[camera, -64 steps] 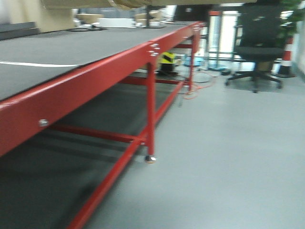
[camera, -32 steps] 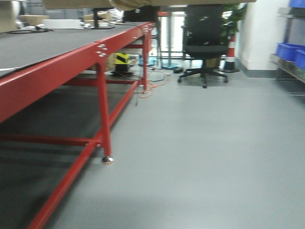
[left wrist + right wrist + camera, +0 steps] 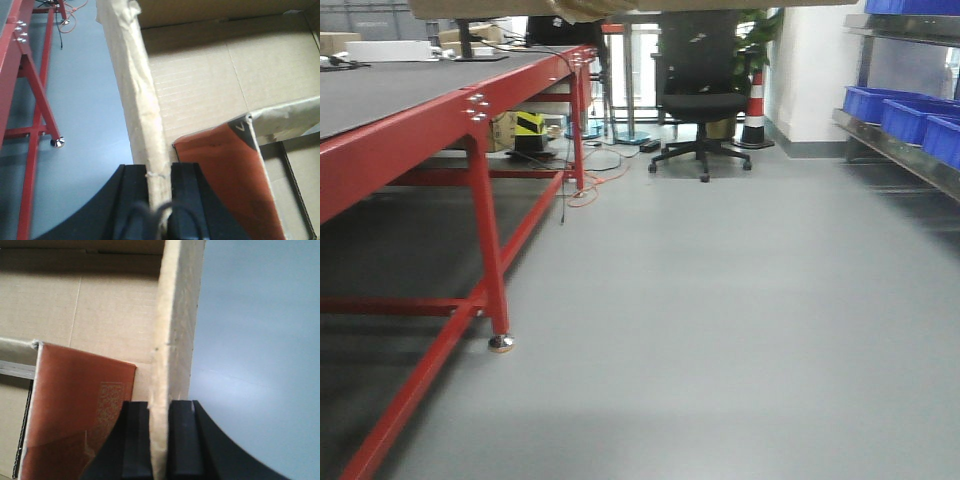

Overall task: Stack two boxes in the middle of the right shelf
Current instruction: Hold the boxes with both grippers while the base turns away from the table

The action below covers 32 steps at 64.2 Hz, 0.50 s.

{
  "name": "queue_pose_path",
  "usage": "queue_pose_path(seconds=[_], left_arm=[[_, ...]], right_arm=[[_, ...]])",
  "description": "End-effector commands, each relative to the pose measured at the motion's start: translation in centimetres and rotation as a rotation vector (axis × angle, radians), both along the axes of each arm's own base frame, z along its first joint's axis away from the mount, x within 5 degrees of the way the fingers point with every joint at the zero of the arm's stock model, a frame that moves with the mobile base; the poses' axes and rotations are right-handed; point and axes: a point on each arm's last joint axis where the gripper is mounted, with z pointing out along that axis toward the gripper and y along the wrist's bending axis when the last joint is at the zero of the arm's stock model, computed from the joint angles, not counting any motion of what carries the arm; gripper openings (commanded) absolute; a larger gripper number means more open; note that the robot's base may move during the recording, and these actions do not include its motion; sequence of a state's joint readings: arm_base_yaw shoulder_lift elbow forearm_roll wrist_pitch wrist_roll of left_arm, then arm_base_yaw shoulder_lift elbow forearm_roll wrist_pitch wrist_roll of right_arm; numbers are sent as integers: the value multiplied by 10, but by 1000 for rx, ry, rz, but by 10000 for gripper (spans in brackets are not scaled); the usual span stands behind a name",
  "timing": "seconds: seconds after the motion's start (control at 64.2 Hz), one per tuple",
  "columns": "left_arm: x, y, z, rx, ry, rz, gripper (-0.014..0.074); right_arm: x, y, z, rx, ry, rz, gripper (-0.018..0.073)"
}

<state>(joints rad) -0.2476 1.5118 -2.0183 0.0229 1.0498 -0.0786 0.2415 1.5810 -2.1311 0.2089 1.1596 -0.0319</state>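
One open brown cardboard box is held up over the grey floor between my two grippers. In the left wrist view my left gripper (image 3: 159,175) is shut on the box's left wall (image 3: 140,100). In the right wrist view my right gripper (image 3: 159,415) is shut on its right wall (image 3: 172,315). A smaller open box with reddish-brown sides (image 3: 225,175) lies inside the box and also shows in the right wrist view (image 3: 80,405). The box's lower edge (image 3: 650,6) shows at the top of the front view. A steel shelf (image 3: 895,150) stands at the far right. I see more cardboard boxes at the back.
A red-framed, dark-topped table (image 3: 420,120) runs along the left, one leg foot at its near end (image 3: 500,343). Blue bins (image 3: 880,100) sit on the shelf. A black office chair (image 3: 700,90), a striped cone (image 3: 755,105) and floor cables (image 3: 585,190) are at the back.
The front view has swung to the right: the red table slid left and the shelf with blue bins came into view. Both grippers still hold the box.
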Motion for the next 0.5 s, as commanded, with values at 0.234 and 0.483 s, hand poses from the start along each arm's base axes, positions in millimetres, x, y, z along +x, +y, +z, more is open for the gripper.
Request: queue_pose_path(seconds=[0.234, 0.483], left_arm=[[-3, 5, 10, 27, -74, 17, -111], [-3, 5, 10, 27, -74, 17, -111]], right_arm=[[-4, -7, 12, 1, -82, -34, -154], [-4, -7, 12, 1, -82, -34, -154]])
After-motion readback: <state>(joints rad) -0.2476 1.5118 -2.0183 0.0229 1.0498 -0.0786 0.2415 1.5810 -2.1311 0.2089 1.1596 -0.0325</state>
